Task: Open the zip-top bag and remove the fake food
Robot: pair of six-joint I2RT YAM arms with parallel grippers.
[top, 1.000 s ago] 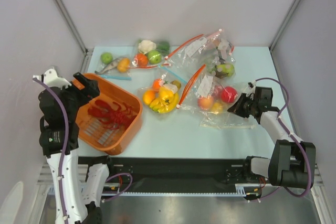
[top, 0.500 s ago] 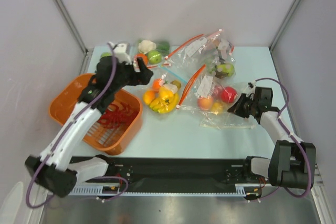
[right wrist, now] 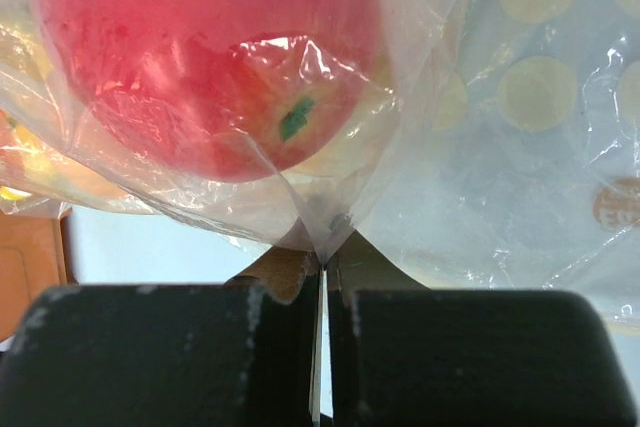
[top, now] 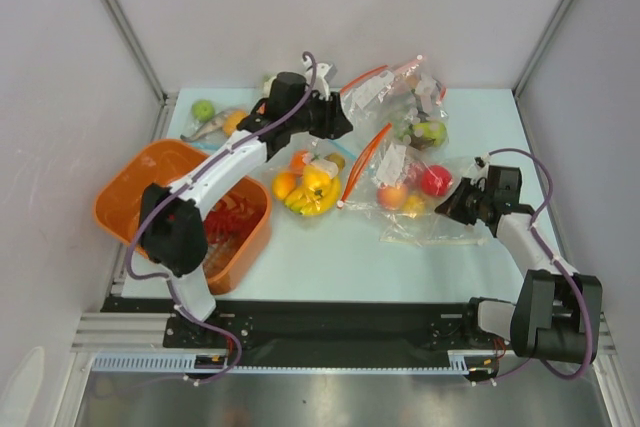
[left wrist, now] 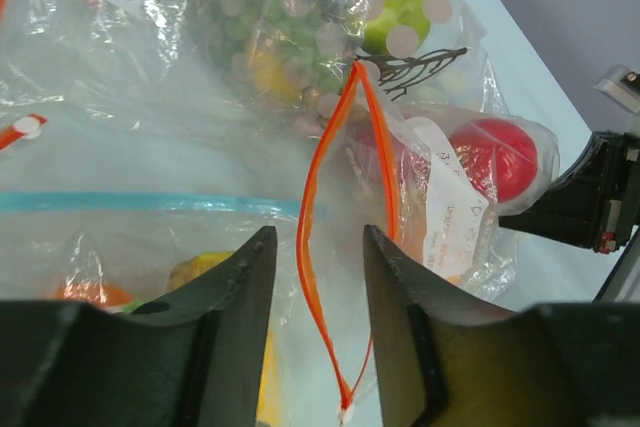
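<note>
The zip-top bag [top: 405, 187] lies right of centre, its orange-red zip strip [top: 362, 162] gaping open. Inside it are a red apple [top: 435, 180] and a peach-orange fruit [top: 391, 194]. My left gripper [top: 335, 125] is open and empty, above the bags behind the mouth. In the left wrist view the zip strip [left wrist: 331, 137] runs between my open left gripper [left wrist: 318, 237], with the apple [left wrist: 495, 157] beyond. My right gripper [top: 452, 203] is shut on the bag's right corner. The right wrist view shows my right gripper [right wrist: 322, 277] pinching plastic under the apple [right wrist: 200, 57]. A dark-red lobster [top: 225, 219] lies in the basket.
An orange basket [top: 120, 197] stands at the left. A blue-zip bag with bananas [top: 312, 187] lies beside the open mouth. Another orange-zip bag with a green apple [top: 428, 132] lies behind. Bags of mixed food sit at the back left.
My left arm has swung from above the basket across to the back middle, over the bags. The right gripper and the bag have not moved.
</note>
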